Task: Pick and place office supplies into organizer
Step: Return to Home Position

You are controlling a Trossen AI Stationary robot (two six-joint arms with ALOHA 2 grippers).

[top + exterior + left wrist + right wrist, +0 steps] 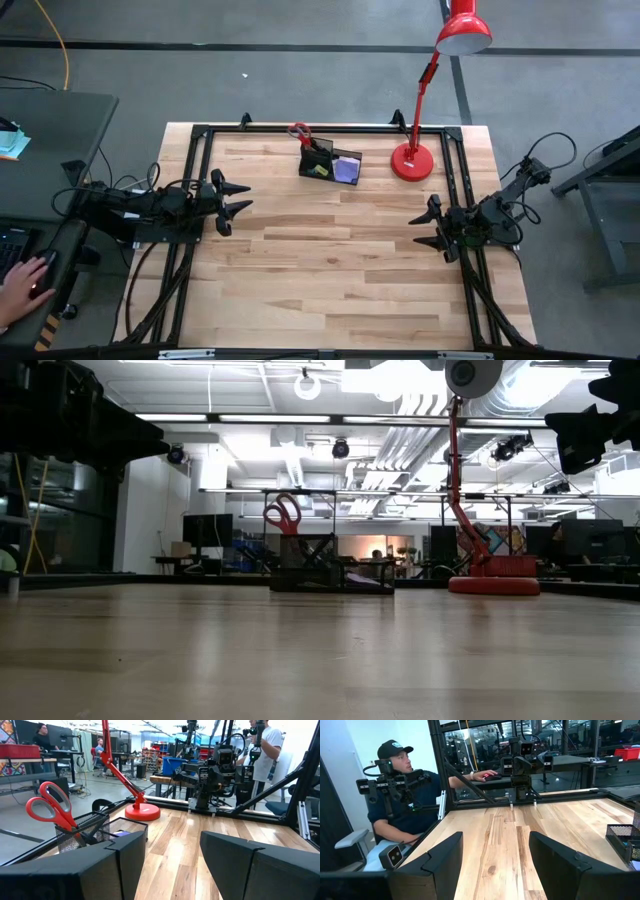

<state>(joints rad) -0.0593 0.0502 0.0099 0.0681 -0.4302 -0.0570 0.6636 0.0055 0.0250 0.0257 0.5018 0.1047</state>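
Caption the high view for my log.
Open at the table's sides, left hand and right hand wait; scissors stand in the organizer beside the red lamp.

One black mesh desk organizer point(330, 165) is counted, one pair of red-handled scissors point(300, 131), one purple note pad point(347, 170), one small yellow piece point(318, 172), one red desk lamp point(412, 161), two dark grippers, left gripper point(243, 197) and right gripper point(414, 231), one light wooden table point(330, 270).

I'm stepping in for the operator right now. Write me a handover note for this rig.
Left tool: open, empty, at the wooden table's left edge. Right tool: open, empty, at its right edge.
Small black mesh desk organizer stands mid-table near the back edge, beside the red desk lamp; red-handled scissors upright in its cup, purple note pad in its tray.
Done: no supplies show loose on the table.
Left: nothing visible to pick.
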